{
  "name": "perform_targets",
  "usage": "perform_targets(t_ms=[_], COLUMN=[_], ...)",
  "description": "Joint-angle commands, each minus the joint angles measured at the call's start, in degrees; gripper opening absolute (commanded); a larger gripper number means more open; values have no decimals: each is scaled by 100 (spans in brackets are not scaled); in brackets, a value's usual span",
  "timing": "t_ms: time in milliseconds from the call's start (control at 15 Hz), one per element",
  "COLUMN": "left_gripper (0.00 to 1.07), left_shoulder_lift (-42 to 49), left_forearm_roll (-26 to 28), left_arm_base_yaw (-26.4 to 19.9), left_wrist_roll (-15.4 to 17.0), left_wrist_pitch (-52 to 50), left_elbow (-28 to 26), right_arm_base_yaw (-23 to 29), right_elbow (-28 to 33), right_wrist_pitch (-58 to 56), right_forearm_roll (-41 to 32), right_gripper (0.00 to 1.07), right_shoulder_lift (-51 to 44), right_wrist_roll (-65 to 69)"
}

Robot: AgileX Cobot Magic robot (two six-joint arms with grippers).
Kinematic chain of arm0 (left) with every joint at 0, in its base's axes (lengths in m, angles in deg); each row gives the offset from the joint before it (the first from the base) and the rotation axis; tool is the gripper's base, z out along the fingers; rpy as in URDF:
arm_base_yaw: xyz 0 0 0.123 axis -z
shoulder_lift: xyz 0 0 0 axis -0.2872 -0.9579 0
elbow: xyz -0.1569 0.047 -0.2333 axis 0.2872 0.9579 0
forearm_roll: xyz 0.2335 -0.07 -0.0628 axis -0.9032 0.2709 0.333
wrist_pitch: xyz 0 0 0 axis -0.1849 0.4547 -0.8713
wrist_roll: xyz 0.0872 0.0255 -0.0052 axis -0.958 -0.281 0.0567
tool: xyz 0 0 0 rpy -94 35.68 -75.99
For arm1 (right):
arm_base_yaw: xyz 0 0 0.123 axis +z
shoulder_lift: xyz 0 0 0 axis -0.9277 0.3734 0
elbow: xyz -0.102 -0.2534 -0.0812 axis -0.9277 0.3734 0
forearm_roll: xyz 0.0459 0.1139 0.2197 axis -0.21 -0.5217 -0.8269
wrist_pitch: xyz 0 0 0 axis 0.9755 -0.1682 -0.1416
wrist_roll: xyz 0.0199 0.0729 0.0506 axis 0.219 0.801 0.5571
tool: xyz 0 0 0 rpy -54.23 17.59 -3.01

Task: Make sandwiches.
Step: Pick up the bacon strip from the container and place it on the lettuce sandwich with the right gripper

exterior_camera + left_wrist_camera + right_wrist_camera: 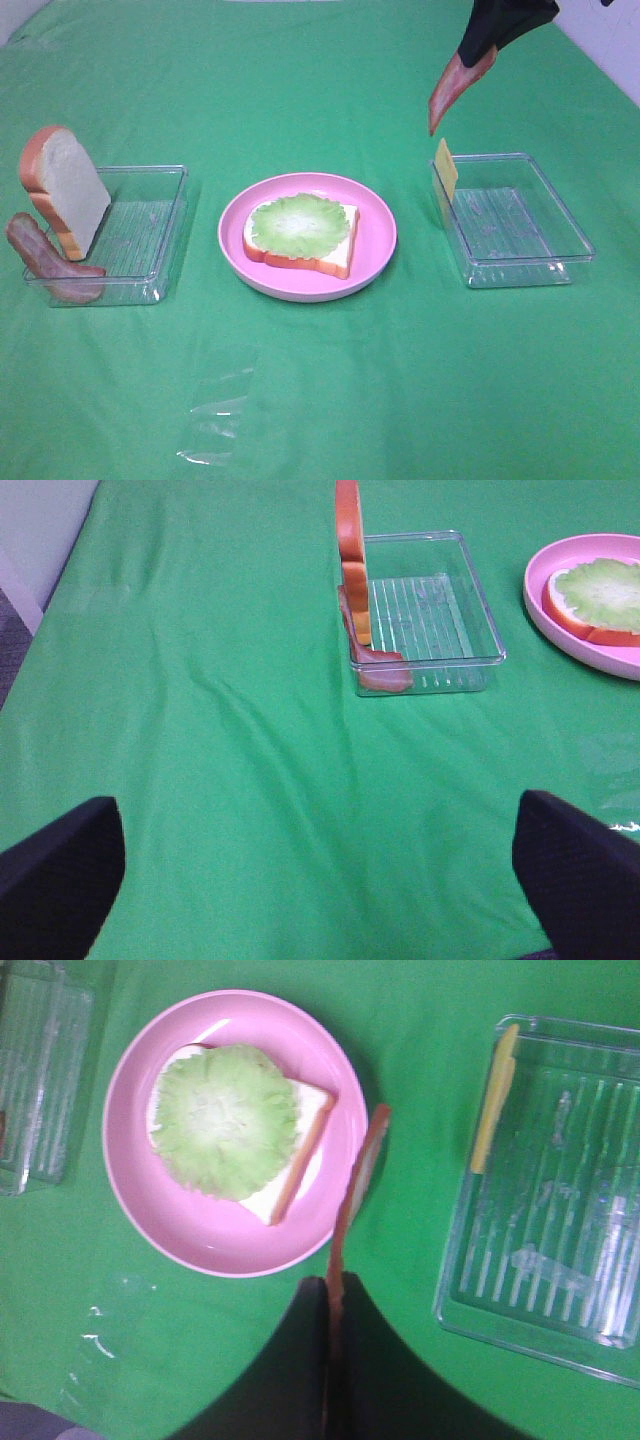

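A pink plate [380, 255] in the middle holds a bread slice [335, 255] topped with a green lettuce leaf [300, 222]. High at the back right, my right gripper [480, 52] is shut on a bacon strip [452, 92] that hangs down above the gap between the plate and the right tray [515, 225]. The right wrist view shows this bacon strip [352, 1200] beside the plate [150, 1190]. A yellow cheese slice [446, 168] leans on that tray's left wall. My left gripper [320, 900] is open over bare cloth, well short of the left tray [430, 610].
The left tray [130, 235] carries a second bread slice [65, 190] standing on edge and another bacon strip [50, 262] draped over its front left corner. A crumpled piece of clear film [215, 420] lies on the green cloth near the front.
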Motion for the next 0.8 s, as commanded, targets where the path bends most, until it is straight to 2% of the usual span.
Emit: perform_targets(t_ms=[67, 533, 800], left_gripper=[98, 98, 98], left_shoulder_lift=[80, 80, 80], left_forearm_roll=[17, 17, 17], left_arm_base_yaw=[17, 17, 17], left_wrist_roll=[29, 29, 29], left_wrist_pitch=[-92, -92, -92], left_elbow=[17, 17, 17], right_arm_base_yaw=[201, 1828, 2194], right_elbow=[-11, -11, -11], right_wrist_pitch=[-143, 1192, 2074], right_forearm_roll=[-143, -143, -298], right_gripper=[0, 0, 0], right_shoulder_lift=[143, 1020, 1576], right_wrist_roll=[-138, -229, -258])
